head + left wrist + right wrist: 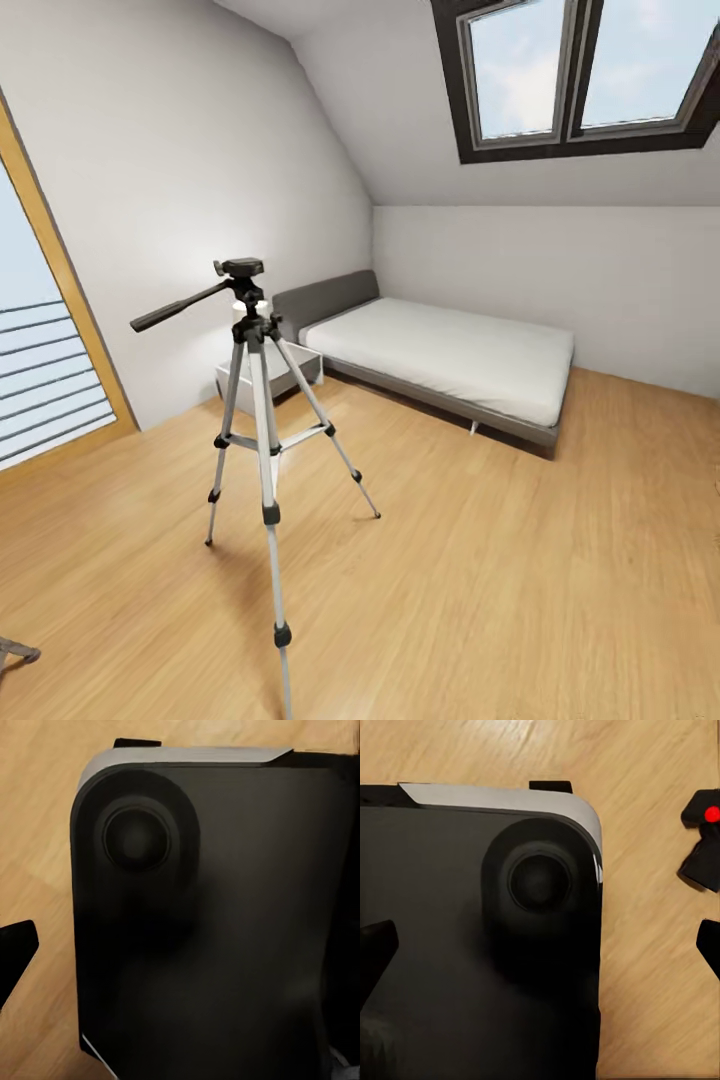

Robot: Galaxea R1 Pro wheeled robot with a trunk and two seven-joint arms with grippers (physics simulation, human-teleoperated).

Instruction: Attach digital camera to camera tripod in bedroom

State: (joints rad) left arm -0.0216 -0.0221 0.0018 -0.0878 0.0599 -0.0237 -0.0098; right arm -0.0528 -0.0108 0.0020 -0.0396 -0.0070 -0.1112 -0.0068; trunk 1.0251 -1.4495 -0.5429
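Camera tripod (262, 400) standing upright mid-room on light wood floor (500, 580); silver legs, black joints, pan handle angled out w/ bare head plate; black shape w/ red dot, poss. digital camera (706, 840), on floor beside robot base (480, 945); no legible writing; grey-framed bed (450, 360), skylight (590, 70), white walls; tool state: cannot tell for either.
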